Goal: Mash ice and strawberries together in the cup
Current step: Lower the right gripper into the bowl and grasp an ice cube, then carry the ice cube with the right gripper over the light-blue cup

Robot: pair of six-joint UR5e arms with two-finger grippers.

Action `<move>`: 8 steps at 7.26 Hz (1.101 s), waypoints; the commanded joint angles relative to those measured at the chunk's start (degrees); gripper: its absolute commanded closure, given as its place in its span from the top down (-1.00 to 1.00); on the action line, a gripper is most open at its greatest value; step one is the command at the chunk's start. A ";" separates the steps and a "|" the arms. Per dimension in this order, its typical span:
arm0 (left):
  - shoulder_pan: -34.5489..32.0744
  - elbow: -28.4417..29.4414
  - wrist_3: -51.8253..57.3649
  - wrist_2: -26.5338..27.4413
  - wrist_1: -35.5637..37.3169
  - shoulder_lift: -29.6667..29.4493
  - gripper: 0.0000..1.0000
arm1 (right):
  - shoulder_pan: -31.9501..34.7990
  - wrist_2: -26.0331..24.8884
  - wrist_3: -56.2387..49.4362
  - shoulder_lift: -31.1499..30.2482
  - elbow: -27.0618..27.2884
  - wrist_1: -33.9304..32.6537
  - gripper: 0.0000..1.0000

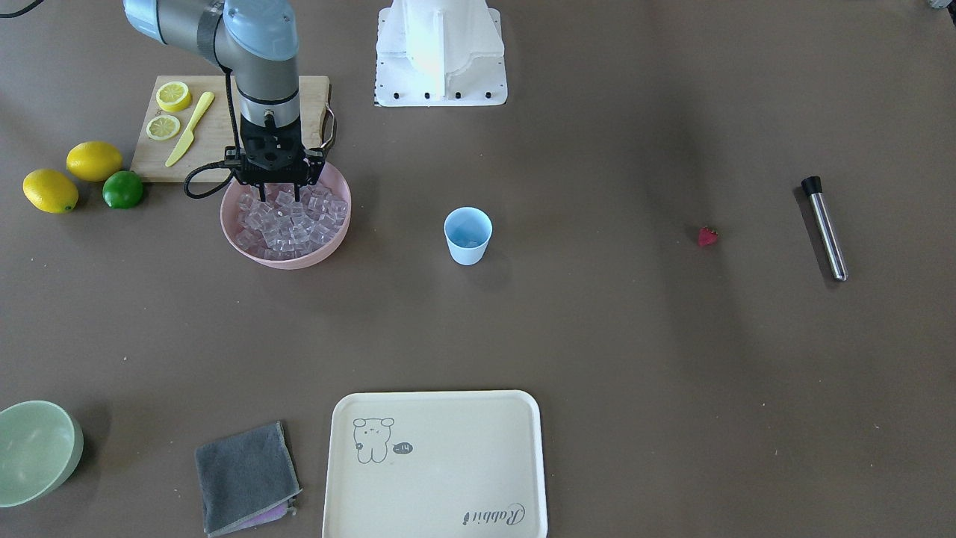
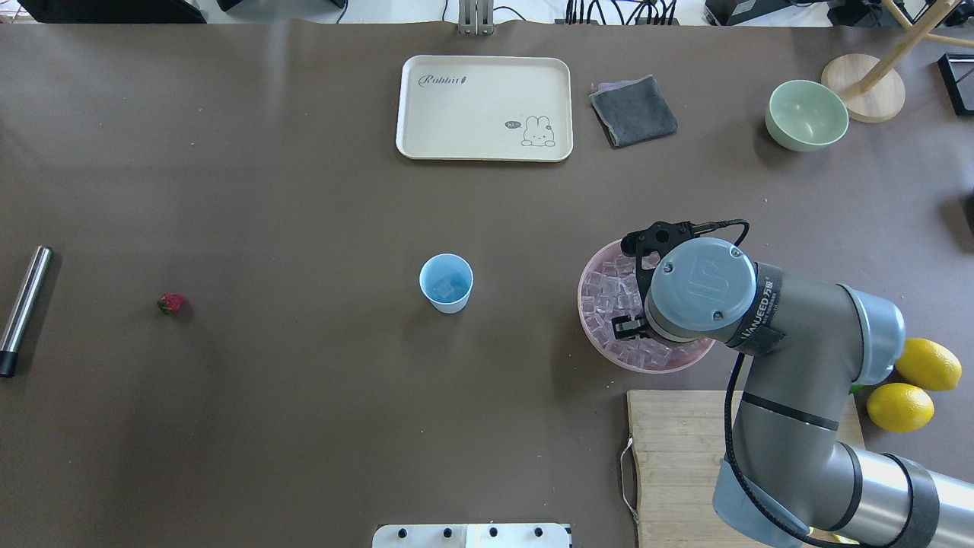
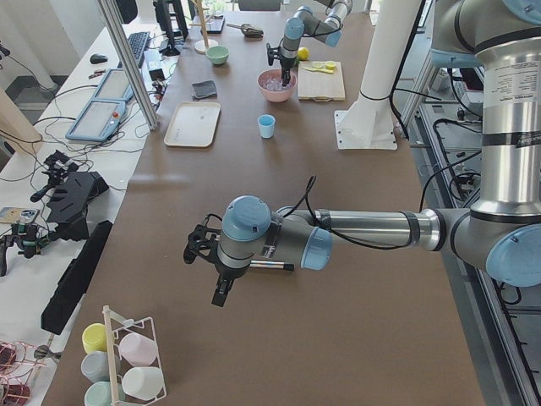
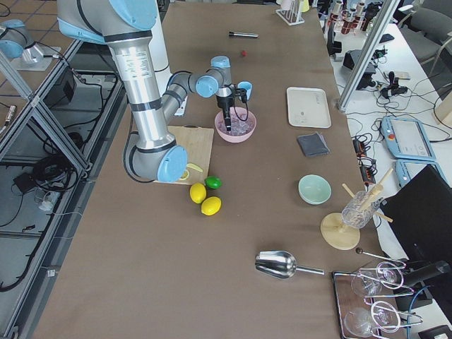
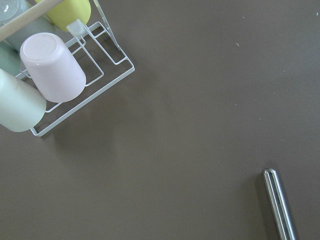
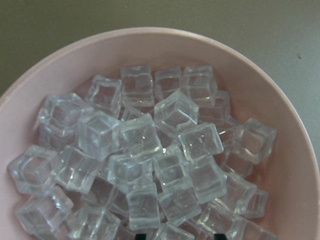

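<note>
Light blue cup, red strawberry, clear ice, pink bowl, cream rabbit-print tray

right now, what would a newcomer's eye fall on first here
The right gripper hangs open over the pink bowl, heaped with clear ice. Mid-table stands the light blue cup, and the lone red strawberry lies well off towards the robot's left.
</note>
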 commanded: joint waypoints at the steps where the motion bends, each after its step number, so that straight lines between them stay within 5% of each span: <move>1: 0.00 -0.10 0.00 -0.05 0.00 0.10 0.99 | -0.09 0.13 0.01 0.46 -0.22 0.01 -0.40; 6: -0.09 -0.28 0.09 -0.06 0.00 0.54 0.99 | 1.91 2.13 -0.26 0.72 3.10 -0.16 -0.51; 8: 0.00 -0.19 0.09 0.03 0.00 0.63 0.99 | 4.30 5.48 0.09 7.17 2.26 -0.07 -0.51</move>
